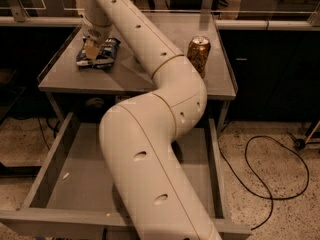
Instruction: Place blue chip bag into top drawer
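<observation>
On the tabletop, hand at blue chip bag; soda can well apart.

The gripper hangs at the table's ten o'clock corner, right over the blue chip bag lying there. An orange-brown soda can stands upright toward two o'clock, well apart from the bag. At six o'clock the top drawer stands open, with the arm crossing above it.
</observation>
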`<state>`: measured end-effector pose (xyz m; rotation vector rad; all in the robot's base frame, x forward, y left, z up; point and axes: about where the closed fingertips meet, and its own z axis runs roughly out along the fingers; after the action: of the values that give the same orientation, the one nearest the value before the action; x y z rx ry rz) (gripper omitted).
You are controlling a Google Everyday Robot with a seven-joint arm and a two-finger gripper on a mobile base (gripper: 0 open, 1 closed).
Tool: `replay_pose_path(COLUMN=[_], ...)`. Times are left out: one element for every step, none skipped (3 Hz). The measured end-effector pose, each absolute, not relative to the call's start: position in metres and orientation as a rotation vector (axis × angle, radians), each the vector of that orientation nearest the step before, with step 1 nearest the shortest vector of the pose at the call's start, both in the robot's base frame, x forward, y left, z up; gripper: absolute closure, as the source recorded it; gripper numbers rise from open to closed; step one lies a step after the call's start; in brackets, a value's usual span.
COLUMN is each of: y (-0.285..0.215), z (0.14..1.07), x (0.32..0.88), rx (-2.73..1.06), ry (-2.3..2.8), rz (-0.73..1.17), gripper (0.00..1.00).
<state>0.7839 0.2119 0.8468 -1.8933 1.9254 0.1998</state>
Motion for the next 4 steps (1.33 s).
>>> replay_pose_path(y=[0.212,0.215,0.216,0.217], z=[0.847,0.854,0.88,0.905], x=[0.784,0.788,0.791,0.791], rx=[-1.893,-1.875,-1.861,-1.855], ry=[1.925,1.904,1.856,1.803], rz=[0.2,0.188,0.14,0.101], gripper=[1.0,1.0,1.0,1.0])
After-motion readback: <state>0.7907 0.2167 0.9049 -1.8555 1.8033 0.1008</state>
